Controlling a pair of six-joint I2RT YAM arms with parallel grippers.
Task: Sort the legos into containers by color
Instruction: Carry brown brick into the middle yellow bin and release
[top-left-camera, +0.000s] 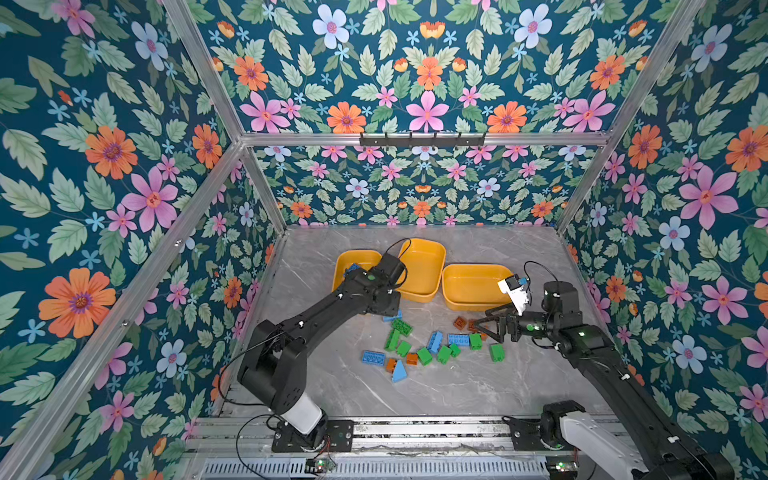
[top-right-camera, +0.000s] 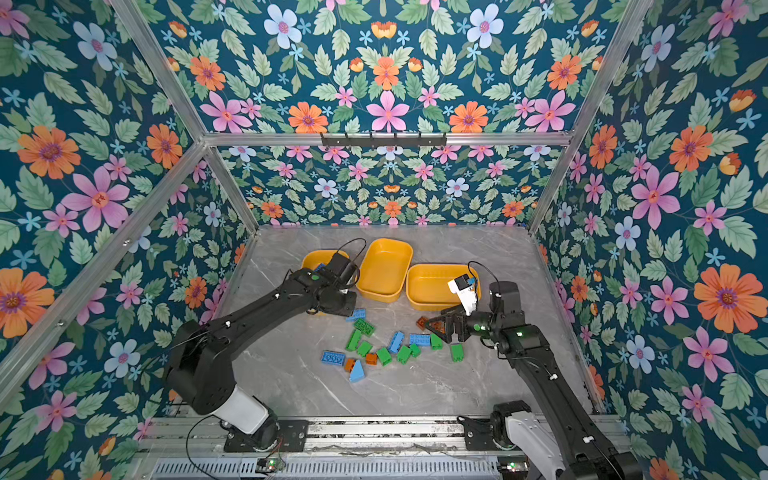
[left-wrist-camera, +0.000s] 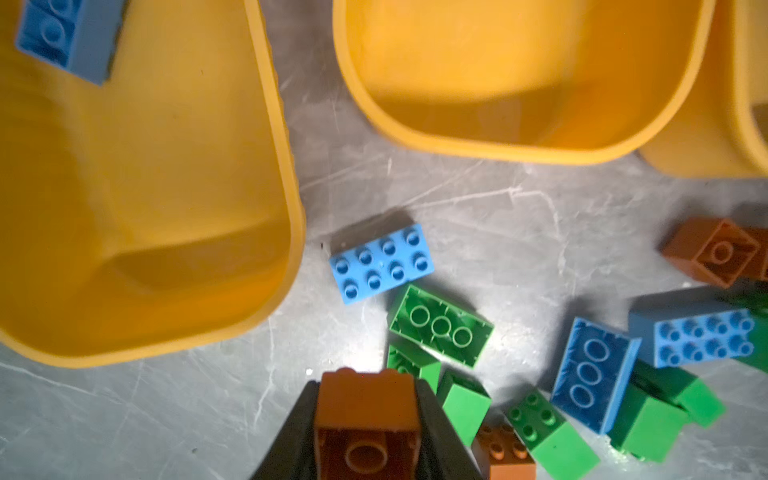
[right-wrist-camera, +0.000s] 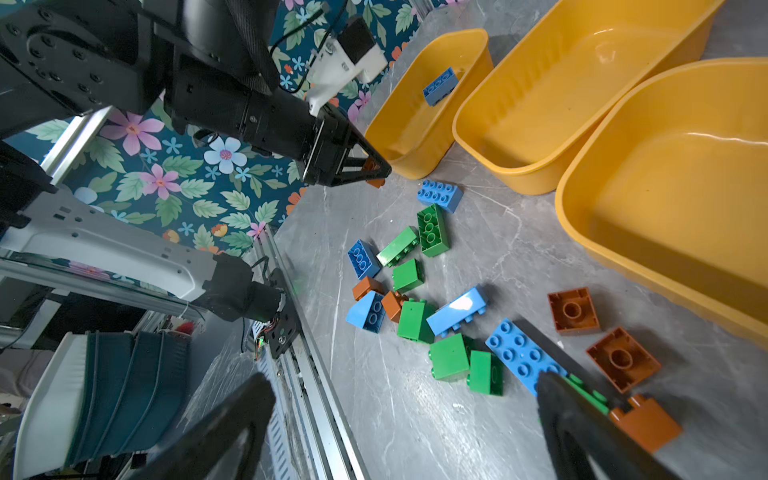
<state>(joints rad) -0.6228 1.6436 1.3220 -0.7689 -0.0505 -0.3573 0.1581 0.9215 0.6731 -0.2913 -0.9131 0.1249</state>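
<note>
My left gripper (left-wrist-camera: 365, 384) is shut on a brownish orange brick (left-wrist-camera: 365, 409) and holds it well above the table. It hangs near the corner of the left container (left-wrist-camera: 286, 232). The right wrist view shows the same grip (right-wrist-camera: 374, 170). In both top views the arm hides that gripper. One blue brick (top-left-camera: 351, 270) lies in the left container (top-left-camera: 358, 254). The middle container (top-left-camera: 422, 266) and right container (top-left-camera: 473, 286) hold nothing. Blue, green and orange legos (top-left-camera: 424, 345) lie scattered in front of them. My right gripper (top-left-camera: 486, 328) stands open, high over brown bricks (right-wrist-camera: 623, 359).
A blue wedge (top-left-camera: 399, 372) lies nearest the front of the pile. An aluminium rail (top-left-camera: 415, 430) with both arm bases runs along the front edge. Flowered walls enclose the grey marble table (top-left-camera: 457, 386) on three sides.
</note>
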